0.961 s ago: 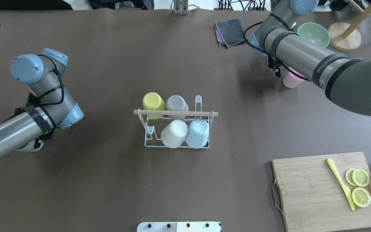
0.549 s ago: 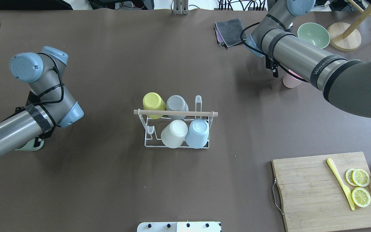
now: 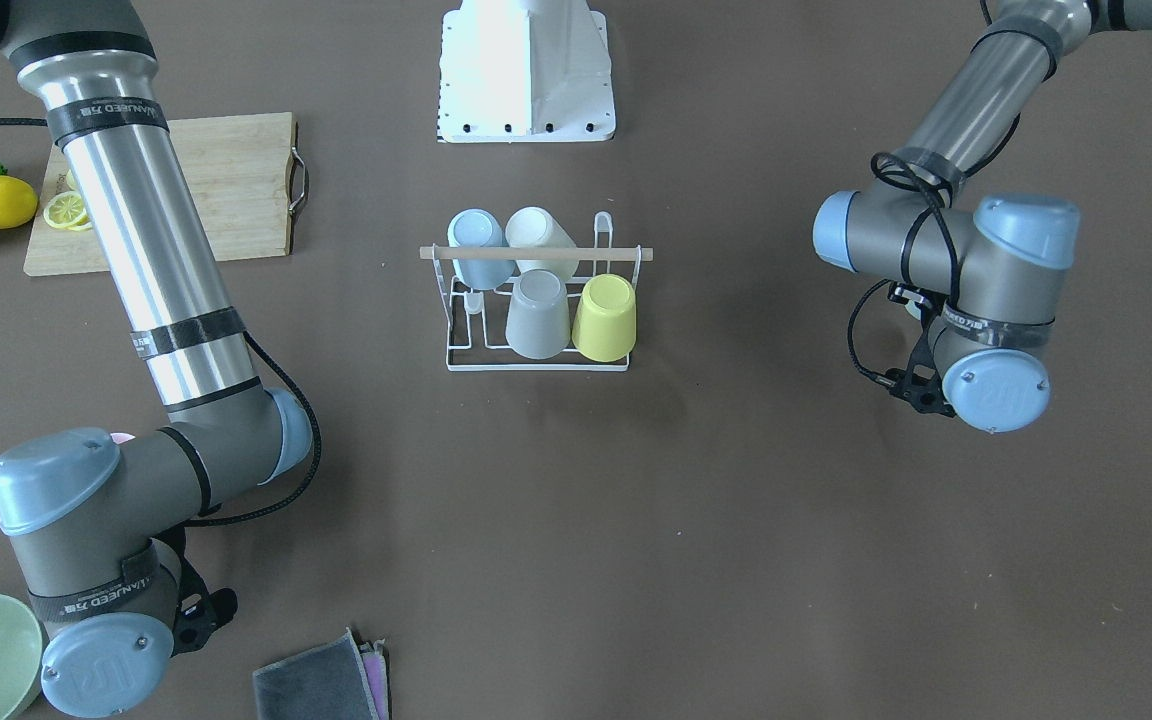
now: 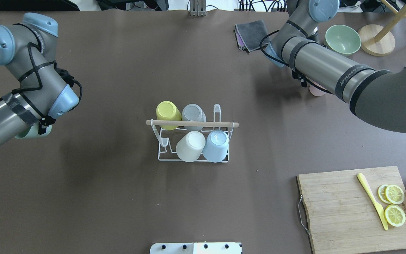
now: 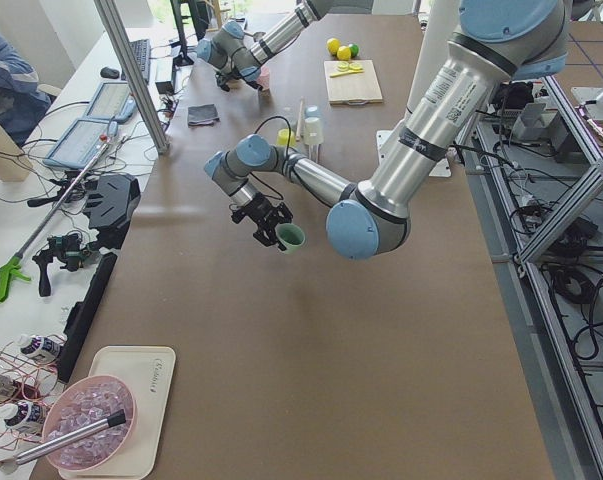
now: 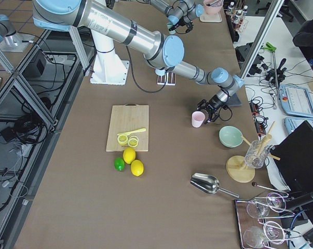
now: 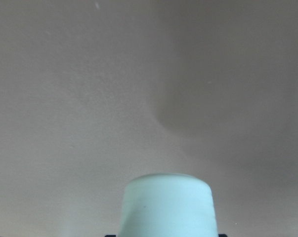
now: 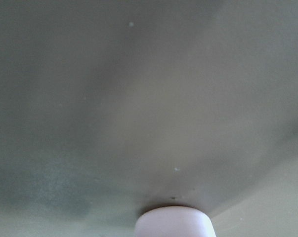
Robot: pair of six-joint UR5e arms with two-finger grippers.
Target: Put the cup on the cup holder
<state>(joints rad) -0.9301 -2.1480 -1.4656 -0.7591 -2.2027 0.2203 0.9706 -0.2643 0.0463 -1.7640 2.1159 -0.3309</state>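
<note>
One holding a green cup (image 5: 290, 237) and the other open at a pink cup (image 6: 198, 119), both grippers risk snagging prongs — free slots at the rack's (image 4: 193, 142) 1 and 7 o'clock are tight.

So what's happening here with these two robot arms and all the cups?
The arms are loading cups onto a white wire cup holder mid-table, which already carries four. The left tool has a pale green cup lifted off the table. The right tool is at a pink cup near the table's far side. Neither cup is on the rack yet.
</note>
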